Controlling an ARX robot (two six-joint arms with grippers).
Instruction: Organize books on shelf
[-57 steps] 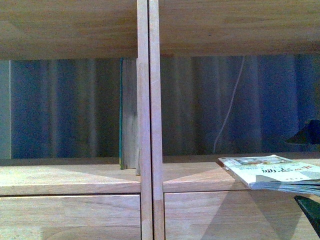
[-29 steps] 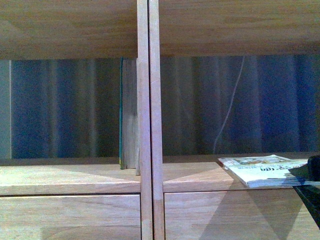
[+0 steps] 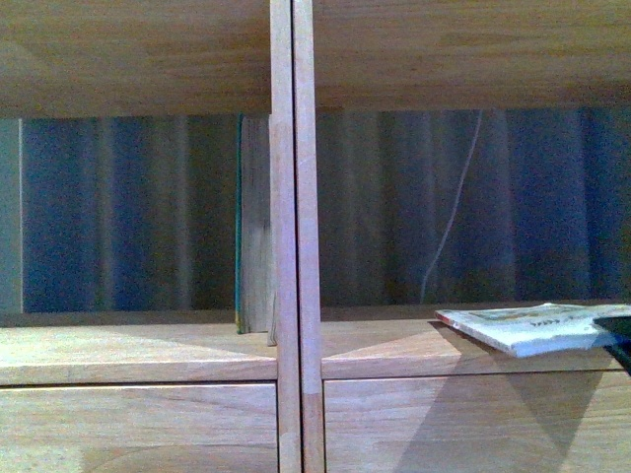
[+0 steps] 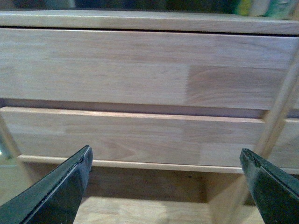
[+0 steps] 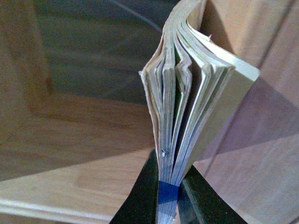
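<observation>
The thin softcover book lies nearly flat over the right cubby's floor, at the right edge of the front view, its far end tipped up slightly. My right gripper is shut on its near end, only a dark sliver showing there. In the right wrist view the softcover book fans out from between my right gripper, pages splayed. A taller teal-covered book stands upright in the left cubby against the centre divider of the shelf. My left gripper hangs open before the drawer fronts.
A thin white cable hangs behind the right cubby against the dark backdrop. The upper shelf board runs across the top. Below the cubbies are plain drawer fronts. The left cubby holds only the teal book at its right end.
The softcover book has slid to the right and flattened; less of its cover shows in the front view. My right gripper has drawn back towards the right edge. The teal book has not moved.
</observation>
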